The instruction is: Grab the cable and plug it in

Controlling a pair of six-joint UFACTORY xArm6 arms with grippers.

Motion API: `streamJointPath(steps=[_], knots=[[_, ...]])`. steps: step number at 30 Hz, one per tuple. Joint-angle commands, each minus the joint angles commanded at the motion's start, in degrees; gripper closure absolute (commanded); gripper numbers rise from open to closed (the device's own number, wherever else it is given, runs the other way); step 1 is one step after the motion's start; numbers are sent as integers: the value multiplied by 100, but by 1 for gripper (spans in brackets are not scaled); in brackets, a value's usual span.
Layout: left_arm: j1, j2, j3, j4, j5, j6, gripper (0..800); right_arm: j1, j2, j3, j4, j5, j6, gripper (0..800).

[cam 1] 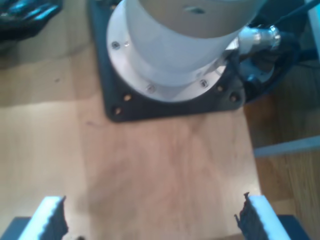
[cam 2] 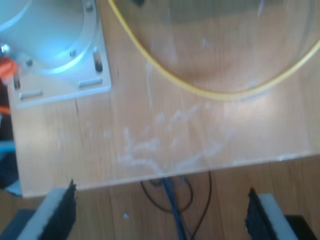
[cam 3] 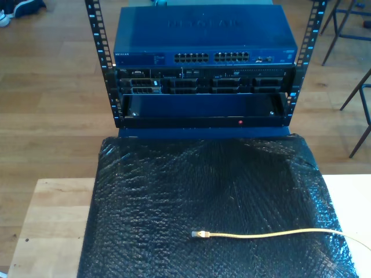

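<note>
The yellow cable [cam 3: 272,234] lies on a black bubble-wrap mat [cam 3: 174,197] in the exterior view, with its small clear plug [cam 3: 199,234] pointing to that view's left. It runs off toward the view's right edge. In the second wrist view a loop of the yellow cable [cam 2: 200,90] curves over a wooden tabletop [cam 2: 200,135], well ahead of my second gripper [cam 2: 160,215]. That gripper is open with nothing between its fingers. My first gripper [cam 1: 154,220] is open too, hanging empty over bare wood [cam 1: 165,165].
A rack [cam 3: 203,87] behind the mat holds a blue network switch [cam 3: 203,35] with rows of ports [cam 3: 211,57]. An arm base on a black plate [cam 1: 170,55] faces my first gripper. A silver base plate [cam 2: 60,60] and loose floor wires [cam 2: 175,200] are near my second gripper.
</note>
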Motion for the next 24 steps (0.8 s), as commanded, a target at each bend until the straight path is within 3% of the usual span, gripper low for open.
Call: streamJointPath(steps=[12, 24], knots=[[-888, 44, -273, -255, 492, -703, 0, 105, 26, -422, 580, 387, 281, 0], [-1310, 53, -396, -571, 536, -1073, 0, 879, 18, -633, 1037, 484, 967, 0]])
